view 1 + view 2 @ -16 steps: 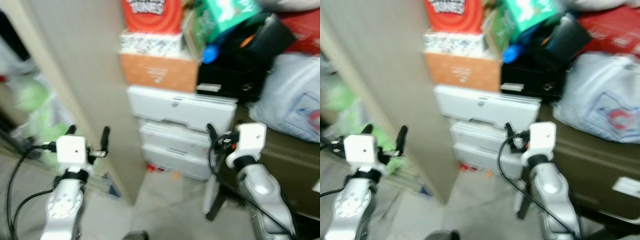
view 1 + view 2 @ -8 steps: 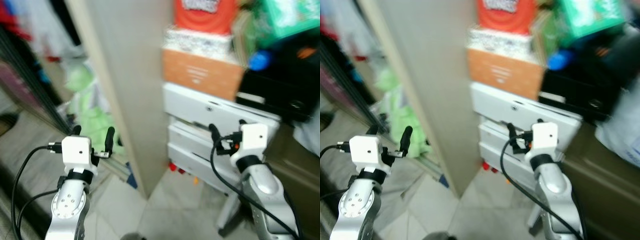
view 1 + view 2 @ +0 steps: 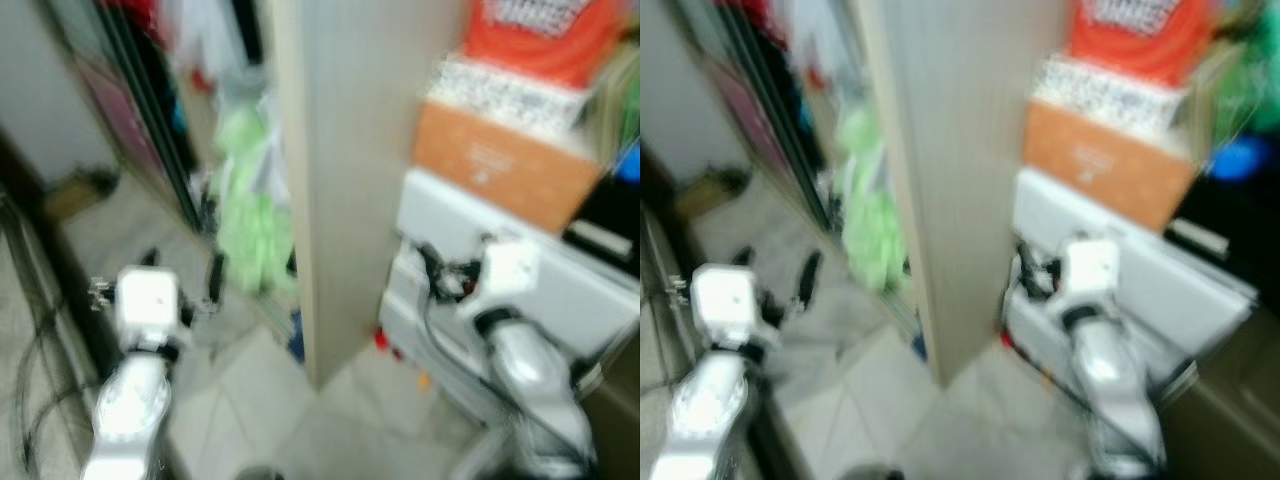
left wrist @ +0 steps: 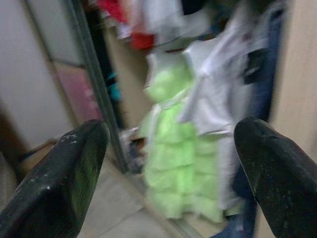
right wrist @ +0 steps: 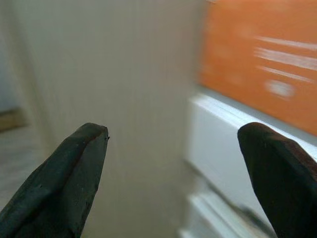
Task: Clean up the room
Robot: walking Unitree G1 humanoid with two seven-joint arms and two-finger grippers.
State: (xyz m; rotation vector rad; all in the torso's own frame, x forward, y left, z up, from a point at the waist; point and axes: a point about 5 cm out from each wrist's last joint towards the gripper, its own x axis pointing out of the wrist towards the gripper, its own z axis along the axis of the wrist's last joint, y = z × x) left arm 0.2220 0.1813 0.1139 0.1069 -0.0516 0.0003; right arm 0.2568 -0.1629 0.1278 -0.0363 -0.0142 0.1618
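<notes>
A blurred pale tiled floor (image 3: pixel 250 400) runs past a tall beige wardrobe side panel (image 3: pixel 350 150), with an open closet of hanging clothes (image 4: pixel 198 99) behind a dark sliding-door frame (image 3: pixel 150 130) and stacked white drawers (image 3: pixel 560 290) beside it.

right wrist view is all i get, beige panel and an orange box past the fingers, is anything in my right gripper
Observer: No. The right gripper is open with nothing between its fingers.
Operator: whats on the other side of that beige panel
Observer: A bright green garment hangs there, in an open wardrobe with other clothes.
Operator: and my left gripper
Observer: The left gripper is open and empty, and it points at that green garment.
Operator: whats under the orange box
Observer: White drawer units are stacked below the orange box.
</notes>
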